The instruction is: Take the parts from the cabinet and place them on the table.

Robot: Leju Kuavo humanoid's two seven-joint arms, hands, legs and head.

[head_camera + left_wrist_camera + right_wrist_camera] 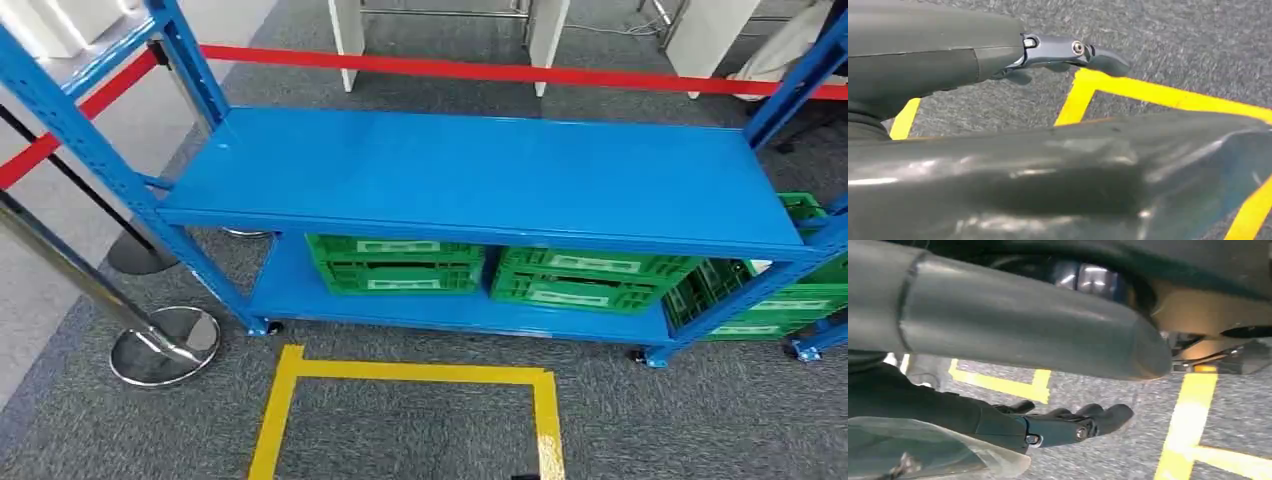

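A blue metal cabinet rack (pixel 480 170) stands ahead of me, its top shelf bare. On its lower shelf (pixel 300 290) sit two stacks of green crates (pixel 395 262) (pixel 590 275), each two high, and more stacked green crates show at the right end. The top shelf hides what the crates hold. My left hand (pixel 1048 52) hangs over the grey carpet with its fingers stretched out and nothing in it. My right hand (pixel 1058 427) also hangs above the carpet, fingers apart and holding nothing.
A yellow tape square (pixel 400 372) marks the carpet in front of the rack. A chrome stanchion base (pixel 165 345) stands at the left, and a red barrier belt (pixel 480 70) runs behind the rack. White table legs (pixel 346 40) stand beyond the belt.
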